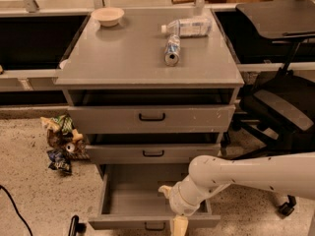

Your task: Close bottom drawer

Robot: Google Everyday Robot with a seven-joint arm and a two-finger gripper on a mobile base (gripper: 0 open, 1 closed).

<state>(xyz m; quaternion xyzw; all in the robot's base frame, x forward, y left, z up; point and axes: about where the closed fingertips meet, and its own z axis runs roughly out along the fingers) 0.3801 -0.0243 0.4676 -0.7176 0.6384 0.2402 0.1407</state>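
The bottom drawer (147, 223) of the grey cabinet (147, 58) is pulled far out. Its deep grey box looks empty inside, and its small black loop handle (155, 226) sits at the lower edge of the view. My white arm (246, 173) comes in from the right and bends down over the drawer's front right part. My gripper (179, 227) hangs at the drawer's front, just right of the handle, with its cream tip cut off by the frame's bottom edge. The middle drawer (153, 153) and top drawer (151, 117) each stand slightly open.
A bowl (108, 16), a lying plastic bottle (189, 27) and a can (172, 49) rest on the cabinet top. A black office chair (280, 107) stands close on the right. Crumpled snack bags (61, 141) lie on the floor to the left. A black cable (12, 205) runs at lower left.
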